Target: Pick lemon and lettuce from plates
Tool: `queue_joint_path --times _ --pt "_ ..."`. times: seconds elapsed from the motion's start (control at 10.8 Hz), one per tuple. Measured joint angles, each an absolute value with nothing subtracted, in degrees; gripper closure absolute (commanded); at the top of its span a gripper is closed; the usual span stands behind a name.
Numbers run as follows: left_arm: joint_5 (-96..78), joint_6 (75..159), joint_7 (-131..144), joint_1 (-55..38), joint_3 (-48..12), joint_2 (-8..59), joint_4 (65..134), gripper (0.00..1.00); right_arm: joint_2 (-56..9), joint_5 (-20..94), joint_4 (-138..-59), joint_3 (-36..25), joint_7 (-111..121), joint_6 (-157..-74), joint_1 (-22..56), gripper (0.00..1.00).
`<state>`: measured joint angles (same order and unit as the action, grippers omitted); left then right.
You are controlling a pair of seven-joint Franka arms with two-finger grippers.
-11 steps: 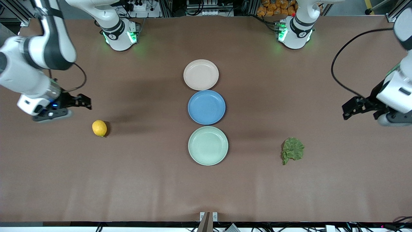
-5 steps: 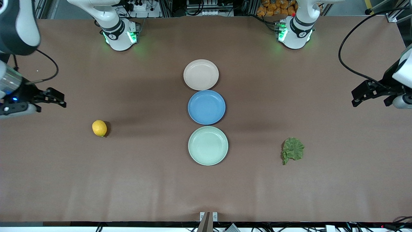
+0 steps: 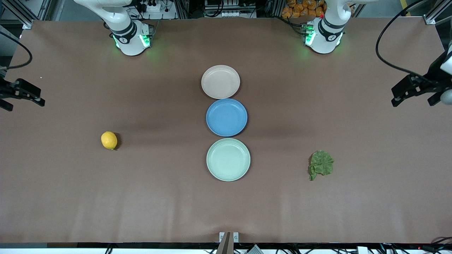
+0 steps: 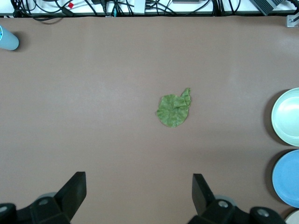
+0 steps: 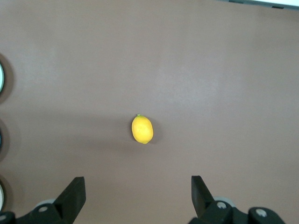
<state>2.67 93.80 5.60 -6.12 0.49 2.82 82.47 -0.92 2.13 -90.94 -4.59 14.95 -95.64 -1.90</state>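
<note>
The yellow lemon (image 3: 109, 140) lies on the bare table toward the right arm's end, off the plates; it also shows in the right wrist view (image 5: 142, 129). The green lettuce (image 3: 321, 164) lies on the bare table toward the left arm's end, also in the left wrist view (image 4: 173, 110). The beige-pink plate (image 3: 220, 82) and the mint plate (image 3: 228, 159) stand empty mid-table. My right gripper (image 3: 25, 101) is open and empty, high over its table end. My left gripper (image 3: 412, 102) is open and empty, high over its table end.
A bright blue plate (image 3: 226, 117) sits between the two plates, touching the beige-pink one. The mint plate's rim (image 4: 286, 116) and the blue plate (image 4: 287, 179) show in the left wrist view. A pale blue object (image 4: 7, 38) lies by the table edge.
Both arms have drawn back outward toward their own table ends, away from the lemon and the lettuce. The lemon, lettuce and plates have not moved.
</note>
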Motion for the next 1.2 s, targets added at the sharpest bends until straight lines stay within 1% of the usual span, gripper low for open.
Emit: queue_joint_path --times 0.18,0.37,1.2 --pt "2.7 93.1 5.6 -4.2 -1.6 2.2 82.7 0.00 -0.9 2.1 -87.6 -4.6 14.7 -93.7 -1.9 0.00" --pt "2.7 93.1 5.6 -3.1 -2.4 2.2 83.0 0.00 -0.9 2.1 -86.1 -4.6 12.8 -90.7 -1.9 0.00" --pt "1.8 90.9 2.2 -2.8 -2.8 2.2 83.1 0.00 -1.0 2.1 -86.1 -4.6 9.6 -88.3 -1.9 0.00"
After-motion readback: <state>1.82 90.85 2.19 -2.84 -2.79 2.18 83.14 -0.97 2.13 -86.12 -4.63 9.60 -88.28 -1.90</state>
